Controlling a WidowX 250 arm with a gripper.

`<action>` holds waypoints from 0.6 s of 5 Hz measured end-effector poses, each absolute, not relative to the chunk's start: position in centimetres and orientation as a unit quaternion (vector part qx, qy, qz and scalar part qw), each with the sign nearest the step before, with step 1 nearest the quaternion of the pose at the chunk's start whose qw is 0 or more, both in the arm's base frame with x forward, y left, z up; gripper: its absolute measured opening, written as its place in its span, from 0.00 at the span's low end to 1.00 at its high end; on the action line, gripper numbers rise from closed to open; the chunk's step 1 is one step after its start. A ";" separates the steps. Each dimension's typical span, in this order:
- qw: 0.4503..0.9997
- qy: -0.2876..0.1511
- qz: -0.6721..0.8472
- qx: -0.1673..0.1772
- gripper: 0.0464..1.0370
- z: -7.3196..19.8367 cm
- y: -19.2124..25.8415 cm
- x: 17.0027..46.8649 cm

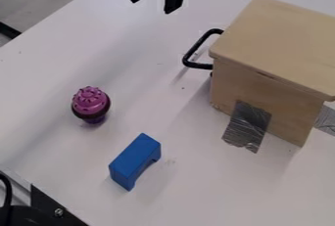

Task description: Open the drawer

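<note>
Well, drawer handle (196, 47) near pincer (153, 6)

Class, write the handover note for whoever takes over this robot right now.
Gripper: open, holding nothing, near the top of the view, clear of the handle.
Things: black drawer handle on the side of the wooden box; toy cupcake and blue block on the table.
Done: no opening visible; the box looks shut.
Left: grip the handle, pull the drawer out.
</note>
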State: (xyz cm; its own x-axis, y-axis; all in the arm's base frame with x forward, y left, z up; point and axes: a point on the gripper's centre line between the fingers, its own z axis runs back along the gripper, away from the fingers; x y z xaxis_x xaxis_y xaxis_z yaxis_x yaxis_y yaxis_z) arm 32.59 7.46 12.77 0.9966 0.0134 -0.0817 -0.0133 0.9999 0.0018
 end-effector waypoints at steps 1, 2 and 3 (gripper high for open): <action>0.998 0.058 0.006 -0.003 0.96 11.7 7.4 32.5; 0.997 0.071 0.009 0.011 0.96 10.2 7.5 32.9; 0.996 0.084 0.014 0.009 0.96 8.8 7.5 33.3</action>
State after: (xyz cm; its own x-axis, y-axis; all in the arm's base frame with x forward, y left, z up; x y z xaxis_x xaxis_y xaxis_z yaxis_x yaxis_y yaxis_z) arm 33.34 7.52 8.78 0.9854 0.0299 -0.1673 -0.0269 0.9994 0.0201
